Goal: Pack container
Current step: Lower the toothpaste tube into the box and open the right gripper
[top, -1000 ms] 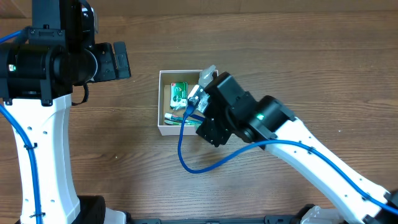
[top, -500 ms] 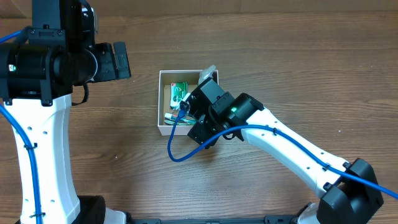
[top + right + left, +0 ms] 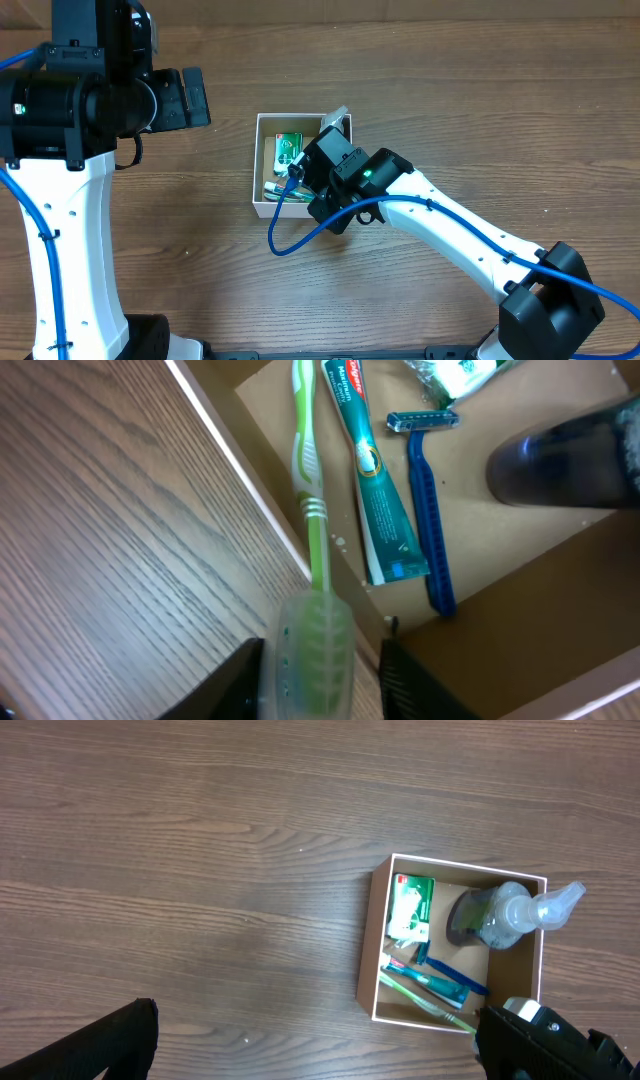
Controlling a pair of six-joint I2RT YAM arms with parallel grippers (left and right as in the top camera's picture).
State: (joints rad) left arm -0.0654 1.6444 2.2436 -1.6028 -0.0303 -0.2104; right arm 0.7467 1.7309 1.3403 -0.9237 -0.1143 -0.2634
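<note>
Closest to the right wrist camera, the right gripper (image 3: 322, 665) straddles the capped head of the toothbrush (image 3: 312, 480). One finger seems to touch the cap and a thin gap shows at the other, so I cannot tell whether it is pinching the brush or has let go. The brush crosses the white rim of the box (image 3: 247, 470) at a slant, with its handle inside and its head out over the table (image 3: 100, 510). It looks too long to lie flat along that wall, which would explain the slant.

Just beside the handle, the toothpaste (image 3: 375, 490) lies flat on the brown floor. The blue razor (image 3: 428, 510) lies alongside it and nearly parallel, which leaves the far side free for bulkier things. Beyond them lies the dark bottle (image 3: 565, 460), and its pump head leans over the far rim in the left wrist view. The green packet (image 3: 455, 372) sits in the far corner.

The box is mid-table under the right arm, and the packing seems almost finished. The left gripper (image 3: 320, 1050) hangs well apart from the box with its fingers spread wide and nothing in them.
</note>
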